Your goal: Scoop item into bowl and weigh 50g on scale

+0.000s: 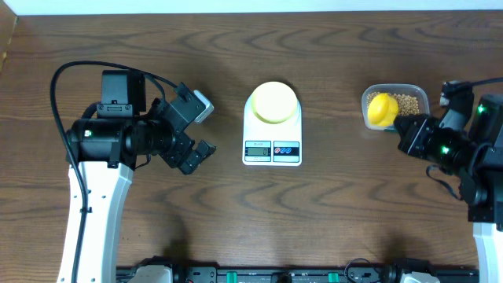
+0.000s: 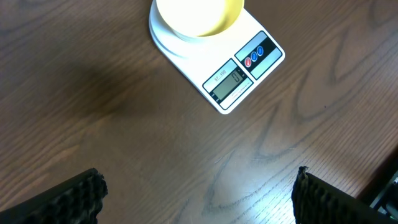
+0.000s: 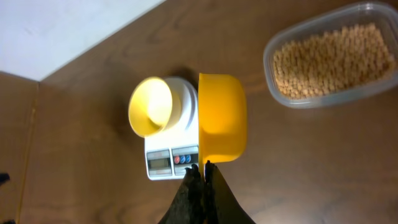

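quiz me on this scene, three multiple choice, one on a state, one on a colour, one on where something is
1. The left gripper is:
A. shut on a spoon
B. shut, empty
C. open, holding nothing

2. The scoop held by the right gripper is:
A. red
B. bright yellow
C. green

3. The bowl stands:
A. on the scale
B. in the left gripper
C. inside the scoop

Answers:
1 C: its fingers stand far apart with nothing between them.
2 B: both the overhead and right wrist views show it bright yellow.
3 A: the overhead view shows it centred on the scale's platform, above the display.
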`<act>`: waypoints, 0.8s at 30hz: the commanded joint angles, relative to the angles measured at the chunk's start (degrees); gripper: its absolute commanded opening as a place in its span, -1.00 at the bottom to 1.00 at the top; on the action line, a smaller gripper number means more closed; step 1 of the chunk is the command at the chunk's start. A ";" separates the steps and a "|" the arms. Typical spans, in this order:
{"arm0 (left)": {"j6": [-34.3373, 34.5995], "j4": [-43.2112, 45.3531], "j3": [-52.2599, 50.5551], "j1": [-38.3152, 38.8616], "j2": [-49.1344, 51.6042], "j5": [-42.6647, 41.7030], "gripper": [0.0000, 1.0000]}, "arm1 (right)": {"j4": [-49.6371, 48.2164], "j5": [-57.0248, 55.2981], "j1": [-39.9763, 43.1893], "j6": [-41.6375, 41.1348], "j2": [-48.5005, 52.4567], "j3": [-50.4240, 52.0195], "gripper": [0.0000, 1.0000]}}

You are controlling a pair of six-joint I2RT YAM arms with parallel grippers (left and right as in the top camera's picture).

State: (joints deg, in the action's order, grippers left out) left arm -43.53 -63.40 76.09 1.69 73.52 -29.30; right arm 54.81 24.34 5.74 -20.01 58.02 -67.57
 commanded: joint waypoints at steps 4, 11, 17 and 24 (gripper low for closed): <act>-0.37 -0.20 -0.02 -0.24 0.11 -0.70 0.95 | 4.98 -0.48 -0.59 3.45 -0.85 -1.22 -0.98; -0.37 -0.20 -0.02 -0.24 0.11 -0.70 0.96 | 5.84 -8.22 -0.59 4.68 -0.59 -1.20 -0.98; -0.37 -0.20 -0.02 -0.24 0.11 -0.70 0.96 | 5.42 -12.02 -0.59 13.00 1.25 -1.18 -0.98; -0.37 -0.20 -0.02 -0.24 0.11 -0.70 0.96 | 3.72 -14.82 -0.59 15.96 5.64 -1.16 -0.98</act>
State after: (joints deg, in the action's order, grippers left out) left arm -43.53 -63.42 76.09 1.69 73.52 -29.32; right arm 59.51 12.01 5.63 -6.52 61.60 -67.59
